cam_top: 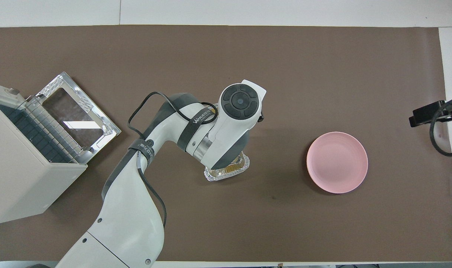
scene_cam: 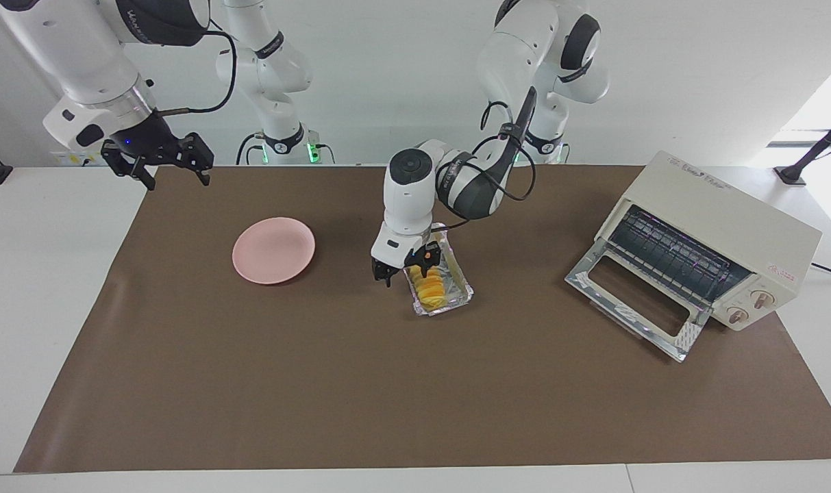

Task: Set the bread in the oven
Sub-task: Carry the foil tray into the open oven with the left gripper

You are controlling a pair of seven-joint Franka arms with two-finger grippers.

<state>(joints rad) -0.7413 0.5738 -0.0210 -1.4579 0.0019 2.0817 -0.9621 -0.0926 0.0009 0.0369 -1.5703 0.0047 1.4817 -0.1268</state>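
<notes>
The left arm comes in from its base and bends sharply down at mid-table, its wrist turned so the left gripper [scene_cam: 407, 268] points straight down over the foil tray [scene_cam: 456, 296]. In the facing view its jaws stand open: one finger hangs outside the tray's wall on the plate's side, the other sits over the end of the bread [scene_cam: 429, 286] nearer the robots. Whether either finger touches the bread cannot be told. It has hold of nothing. In the overhead view the arm's wrist covers most of the tray [cam_top: 226, 173], and only the tray's robot-side end shows.

The bread lies in the tray at the middle of the worktop, roughly midway between the robots' edge and the edge away from them. Its long axis runs along the tray's length, from the robots' edge toward the edge away from them, tilted a little toward the left arm's end of the table. Its ridges cross that axis.

The oven [scene_cam: 723, 236] stands at the left arm's end of the worktop, turned at an angle, its door [scene_cam: 634, 301] dropped open and lying flat toward the middle of the table, the rack [scene_cam: 675, 257] showing inside.

The right arm waits raised above the middle of its own end of the table, the right gripper [scene_cam: 174, 171] open and empty. The plate [scene_cam: 273, 250] lies between that end and the tray.
</notes>
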